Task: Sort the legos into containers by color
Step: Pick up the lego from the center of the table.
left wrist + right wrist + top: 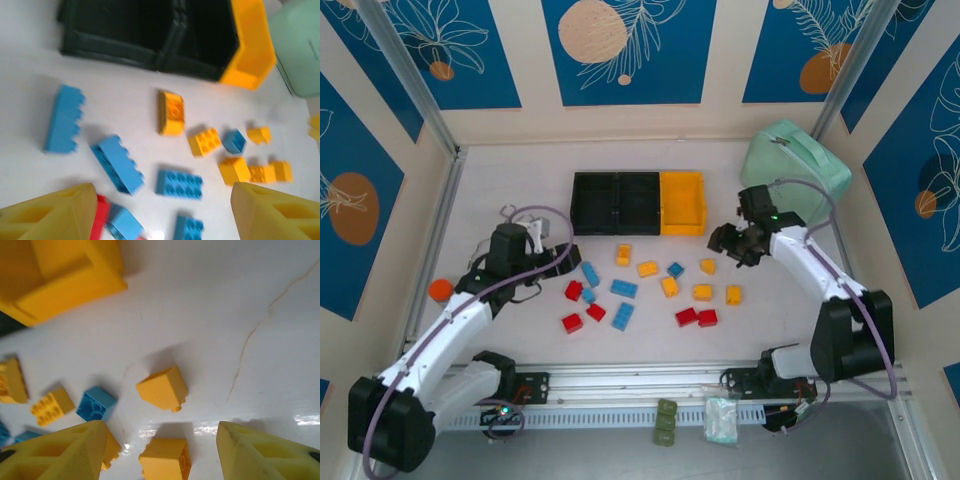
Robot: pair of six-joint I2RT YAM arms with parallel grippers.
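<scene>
Red, blue and yellow legos lie scattered on the white table, among them a blue brick (624,289), a red one (572,323) and a yellow one (702,292). Behind them stand the containers: two black bins (617,200) joined to a yellow bin (683,203). My left gripper (555,262) hovers open over the blue bricks; a flat blue brick (179,183) lies below, between its yellow fingers (55,212). My right gripper (728,245) is open above a yellow brick (166,458) that lies between its fingers (265,452). Another yellow brick (162,388) lies just beyond.
A mint-green case (795,170) stands at the back right, close behind the right arm. A jar with an orange lid stands by the left wall. Olive-green bricks (666,422) and a small clear bag (721,420) rest on the front rail.
</scene>
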